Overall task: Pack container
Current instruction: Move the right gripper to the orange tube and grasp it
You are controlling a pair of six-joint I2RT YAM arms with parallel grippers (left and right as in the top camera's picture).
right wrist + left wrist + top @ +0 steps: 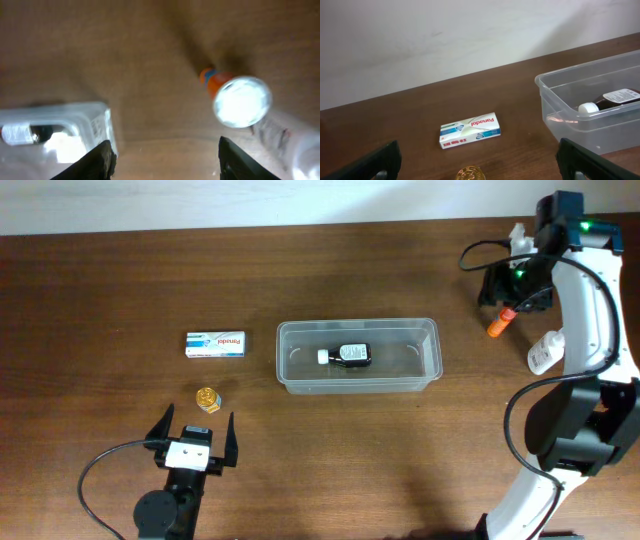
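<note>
Overhead view: a brown desk (100, 280) carries the clear container (357, 388), ahead and to the right of the left tool (196, 428), whose jaws stand spread and empty; the right tool (164, 151), fingers parted and holding nothing, hangs beyond the container's other end. A Panadol box (216, 344) lies ahead of the left tool; a white bottle (543, 354) lies near the right tool; a dark bottle (350, 355) lies inside the container; a white-capped orange tube (499, 321) sits beneath the right tool; a gold-topped jar (208, 397) stands just before the left tool's fingers. Packing looks partly done; a pick-up seems in hand, calling for a descent and a closing grip. Bare desk surrounds each item; the container's rim must be cleared on delivery.
</note>
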